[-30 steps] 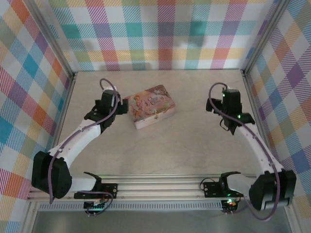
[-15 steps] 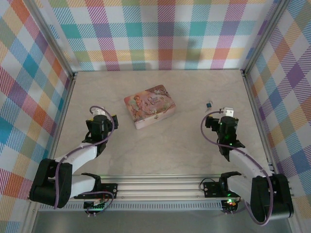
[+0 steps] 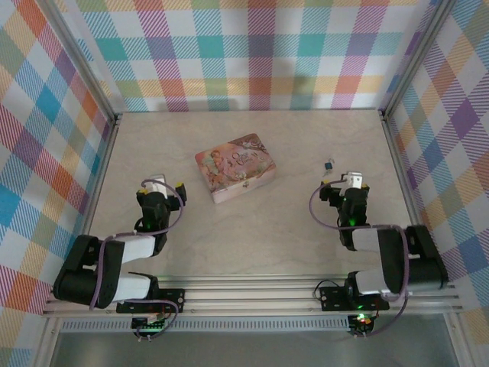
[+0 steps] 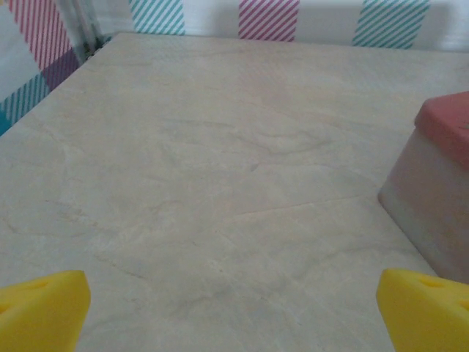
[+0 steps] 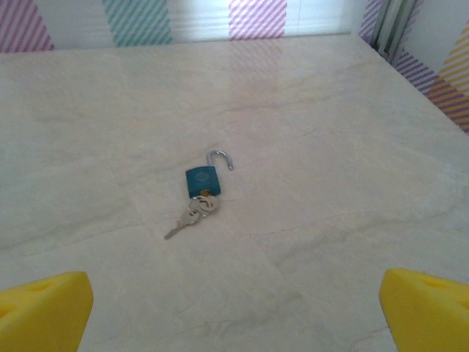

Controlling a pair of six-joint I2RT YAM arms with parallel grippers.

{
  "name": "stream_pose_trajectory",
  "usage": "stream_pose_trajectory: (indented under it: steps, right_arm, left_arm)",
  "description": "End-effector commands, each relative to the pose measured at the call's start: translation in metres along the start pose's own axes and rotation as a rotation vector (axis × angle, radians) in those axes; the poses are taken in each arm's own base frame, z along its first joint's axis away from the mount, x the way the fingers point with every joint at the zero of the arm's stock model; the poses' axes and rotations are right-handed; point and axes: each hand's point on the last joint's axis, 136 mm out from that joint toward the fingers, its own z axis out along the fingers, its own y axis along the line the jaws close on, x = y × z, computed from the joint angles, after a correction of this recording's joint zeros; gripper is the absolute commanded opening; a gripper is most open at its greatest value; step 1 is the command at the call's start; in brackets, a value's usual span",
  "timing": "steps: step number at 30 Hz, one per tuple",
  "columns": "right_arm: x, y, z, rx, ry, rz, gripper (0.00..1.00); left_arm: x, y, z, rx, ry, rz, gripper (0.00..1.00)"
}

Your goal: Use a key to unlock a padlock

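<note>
Padlock (image 5: 201,180) lying flat on the table (image 5: 330,110), just ahead of the right gripper (image 5: 234,314). Its long axis runs away from the arms. The shackle, one leg free, points at the far wall. The key (image 5: 192,216) sits at its near end, trailing near-left. The right gripper and the left gripper (image 4: 234,312) both gape wide, empty.

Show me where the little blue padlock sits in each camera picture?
Top: padlock right of centre, just beyond the right gripper.
Right wrist: padlock mid-picture, key at its near end.
Left wrist: tin at the right edge.
Shared landmark: the plaid back wall, along the top of every view.
</note>
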Motion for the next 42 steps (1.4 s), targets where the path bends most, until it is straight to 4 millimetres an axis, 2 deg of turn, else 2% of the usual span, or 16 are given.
stream_pose_trajectory:
  steps: [1,8,11,13,42]
  right_arm:
    - [-0.026,0.012,0.005,-0.076,-0.090,0.000,1.00]
    - [-0.017,0.002,0.022,-0.052,-0.044,0.039,1.00]
    - [-0.016,0.000,0.032,-0.048,0.018,0.049,1.00]
    - [-0.015,0.006,0.033,-0.081,0.031,0.037,1.00]
    - [-0.016,0.006,0.032,-0.083,0.024,0.034,1.00]
  left_arm:
    - [-0.012,-0.006,0.009,0.052,-0.056,0.006,1.00]
    - [0.010,-0.019,0.039,0.084,0.067,0.058,1.00]
    - [0.011,-0.014,0.049,0.113,0.119,0.006,1.00]
    - [0.011,-0.013,0.050,0.115,0.120,0.004,1.00]
    - [0.011,-0.013,0.049,0.116,0.121,0.003,1.00]
